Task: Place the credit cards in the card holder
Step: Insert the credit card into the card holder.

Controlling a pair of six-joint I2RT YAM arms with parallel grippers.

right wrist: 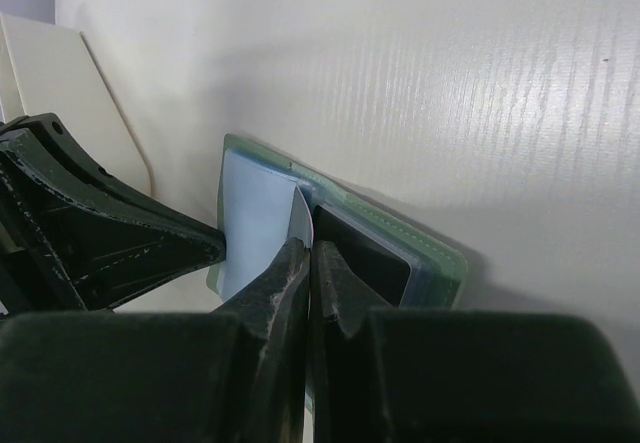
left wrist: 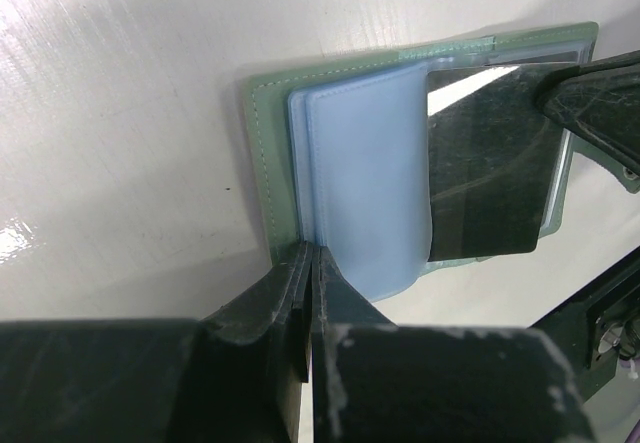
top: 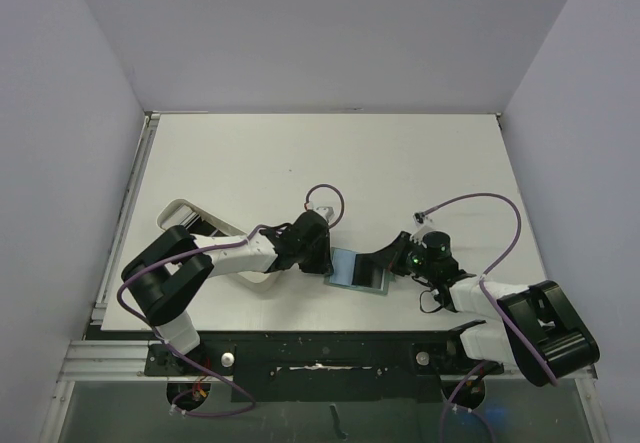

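Over card holder (left wrist: 360, 183), dark credit card (left wrist: 490, 163)

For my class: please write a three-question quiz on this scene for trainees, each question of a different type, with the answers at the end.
1. True or false: the card holder lies open on the table.
2. What is the right gripper shut on? A) a dark credit card B) the card holder's green cover C) nothing
3. Fill in: the ___ gripper's closed tips meet the card holder's edge on the side away from the card.
Key: 1 true; 2 A; 3 left gripper.
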